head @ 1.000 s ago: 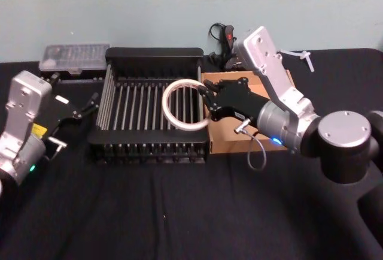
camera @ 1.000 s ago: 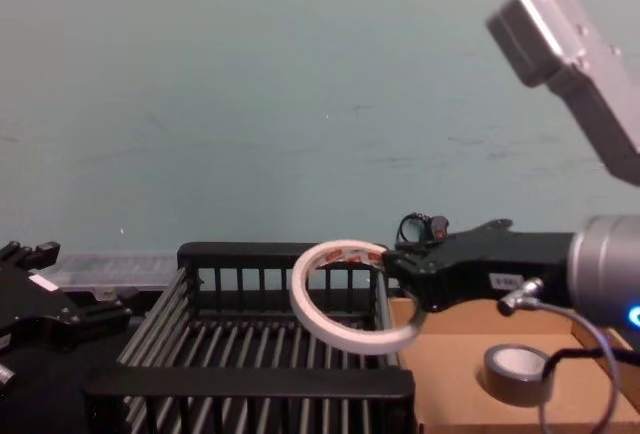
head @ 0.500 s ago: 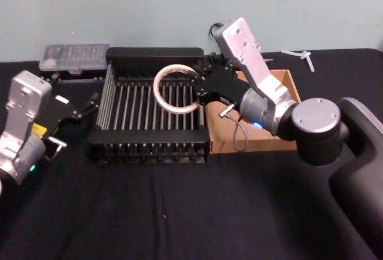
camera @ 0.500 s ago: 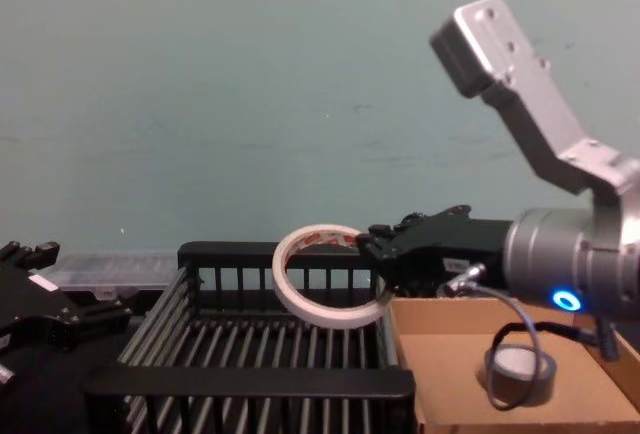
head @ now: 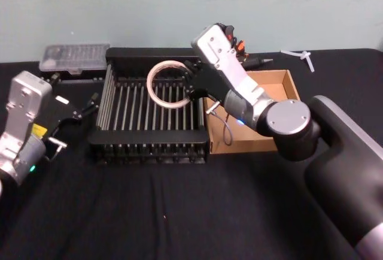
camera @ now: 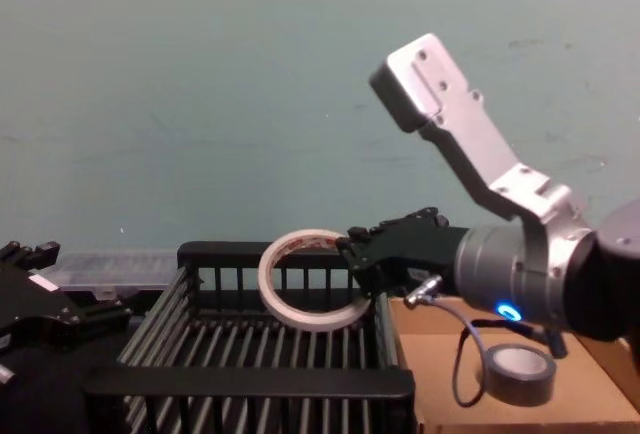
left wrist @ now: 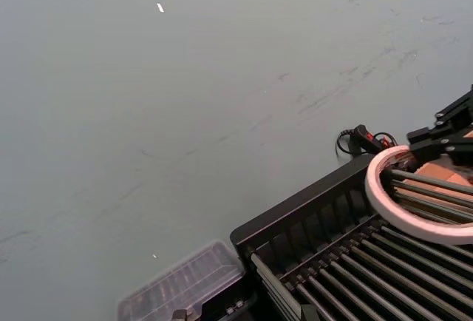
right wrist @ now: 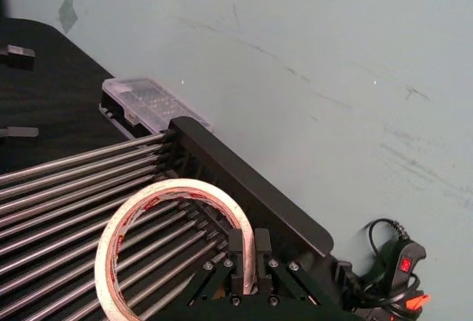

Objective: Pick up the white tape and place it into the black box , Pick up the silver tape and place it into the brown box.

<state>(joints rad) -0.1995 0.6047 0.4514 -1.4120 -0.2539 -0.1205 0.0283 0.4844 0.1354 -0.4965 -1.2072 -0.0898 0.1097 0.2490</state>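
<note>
Swinging leftward from the brown box (head: 276, 86), the right gripper (head: 190, 87) now hangs over the black box (head: 149, 53), clamped on the white tape (head: 166, 84) jutting ahead of it; release looks close. Silver tape (camera: 518, 374) sits behind, already boxed. Left gripper (head: 90, 105) idles.

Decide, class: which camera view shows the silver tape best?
The chest view: the silver tape lies flat in the brown box, its pale core showing. In the head view the right gripper, holding the white tape over the black box, and its arm cover that spot.
</note>
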